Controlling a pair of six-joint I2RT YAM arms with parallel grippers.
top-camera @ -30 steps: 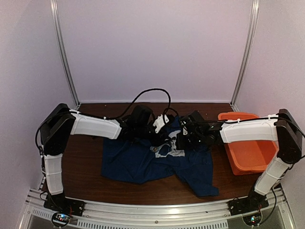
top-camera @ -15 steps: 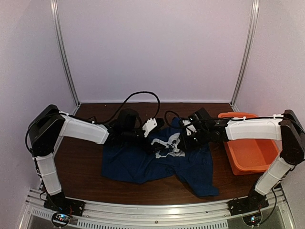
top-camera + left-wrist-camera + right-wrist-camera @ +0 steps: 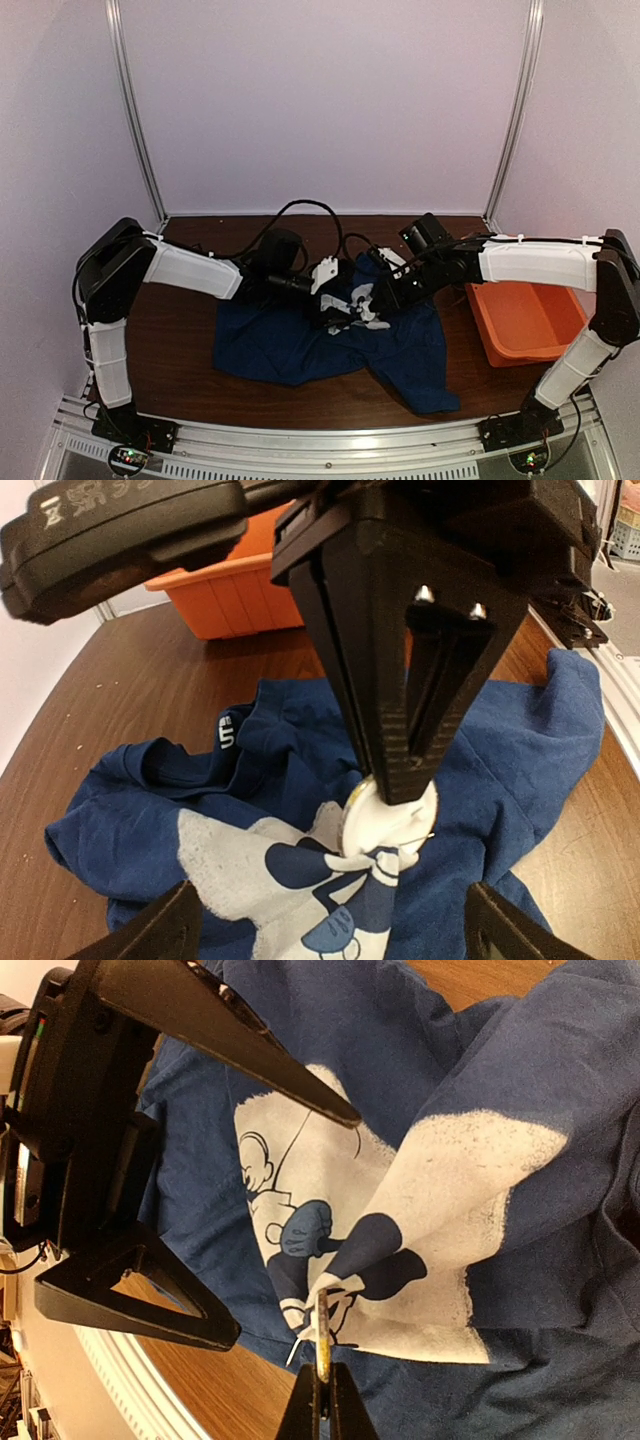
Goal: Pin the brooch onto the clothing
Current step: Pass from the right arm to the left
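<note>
Over the navy T-shirt's [image 3: 510,770] mouse print [image 3: 225,865], the right end effector [image 3: 400,785] pinches the brooch [image 3: 385,818] edge-on at the bunched cloth. The left end effector [image 3: 330,935] gapes wide, holding nothing. It should probably pinch a fold taut while the pin goes through shallowly.

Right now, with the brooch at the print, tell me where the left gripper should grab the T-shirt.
Probably the raised fold of the white print beside the brooch: the T-shirt bunches into a ridge there that the open jaws of the left gripper could straddle. Come from the left arm's own side, facing the right gripper, which pinches the brooch by its rim.
</note>
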